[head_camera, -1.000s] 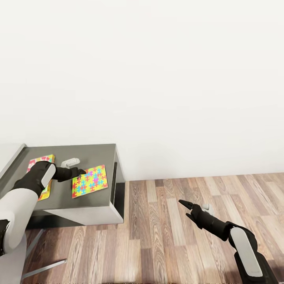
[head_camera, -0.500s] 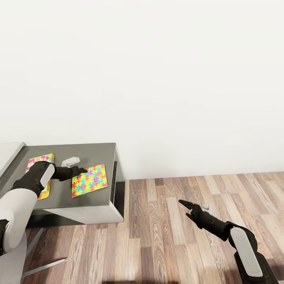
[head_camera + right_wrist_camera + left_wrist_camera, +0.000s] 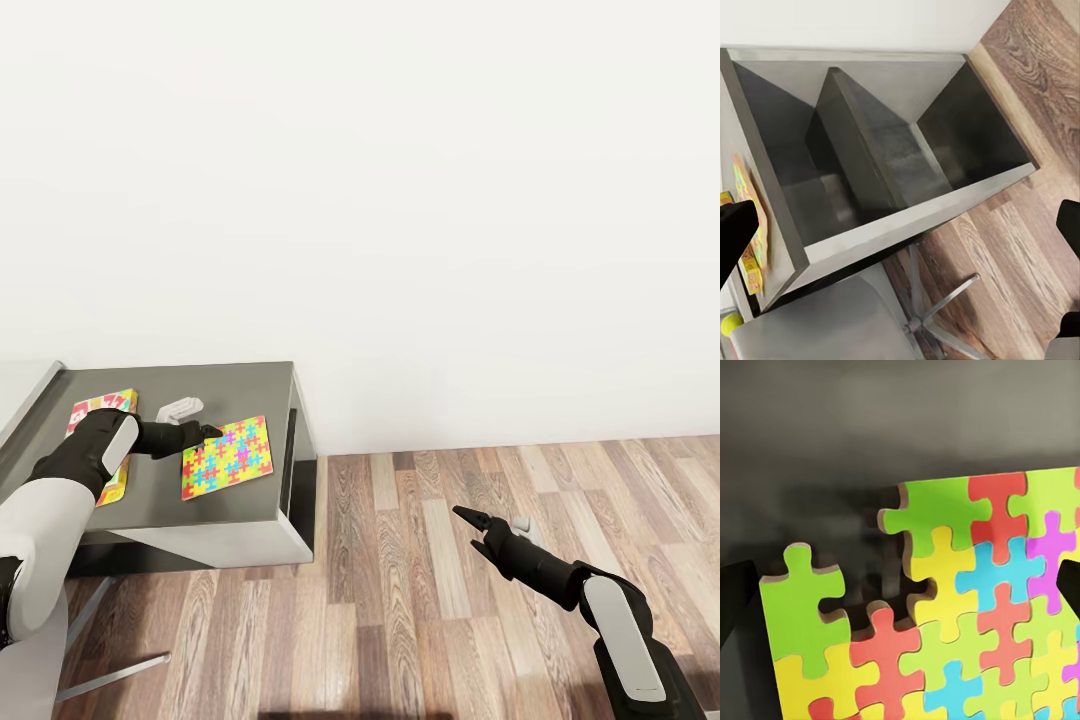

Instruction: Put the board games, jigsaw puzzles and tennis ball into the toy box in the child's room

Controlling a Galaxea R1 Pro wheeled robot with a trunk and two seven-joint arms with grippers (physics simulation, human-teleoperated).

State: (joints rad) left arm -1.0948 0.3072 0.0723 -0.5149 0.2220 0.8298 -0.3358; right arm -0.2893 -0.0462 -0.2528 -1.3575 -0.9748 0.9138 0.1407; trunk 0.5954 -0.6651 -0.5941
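My right gripper point(image 3: 477, 533) is hovering nearest me over the wood-plank floor point(image 3: 430, 560), fingers spread, holding nothing. Farther off, my left gripper point(image 3: 205, 434) is reaching the far left corner of a jigsaw puzzle point(image 3: 227, 457) lying flat on the dark grey cabinet top point(image 3: 225, 383); up close, black fingertips point(image 3: 736, 604) are sitting either side of the puzzle's ragged edge point(image 3: 945, 607), but I cannot tell whether they are gripping. My forearm is hiding part of a red-and-yellow board game point(image 3: 98, 408). From my right wrist, a tennis ball point(image 3: 729, 323) is peeking in, cut off. A white wall point(image 3: 400, 200) is filling the background.
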